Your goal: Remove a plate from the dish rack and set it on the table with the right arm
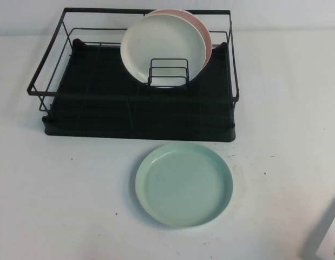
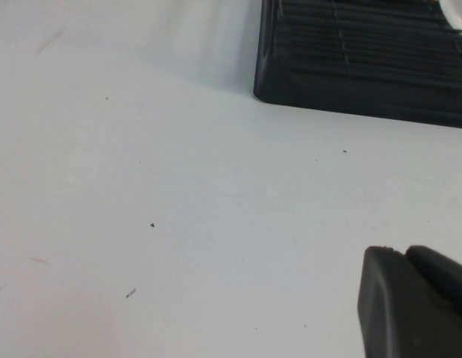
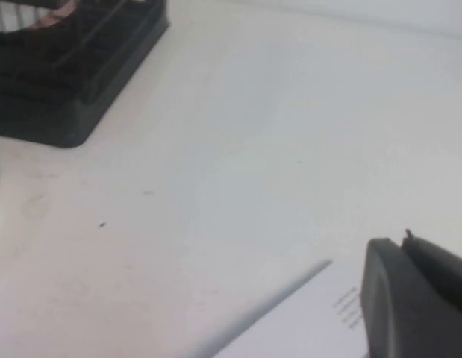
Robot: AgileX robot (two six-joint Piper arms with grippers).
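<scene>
The pale mint-green plate point(image 1: 183, 184) lies flat on the white table point(image 1: 59, 189), just in front of the black wire dish rack point(image 1: 102, 103). Neither arm shows in the high view. In the right wrist view my right gripper point(image 3: 404, 242) hovers over the table to the right of the rack's corner point(image 3: 66, 82), its fingers pressed together and holding nothing. My left gripper point(image 2: 404, 252) is shut and empty too, low over bare table near the rack's front left corner point(image 2: 365, 67).
A cream-white plate point(image 1: 162, 49) and a pink plate point(image 1: 206, 38) behind it stand upright in the rack's wire dividers. A white printed sheet point(image 3: 305, 321) lies under the right gripper, at the table's near right corner point(image 1: 327, 233).
</scene>
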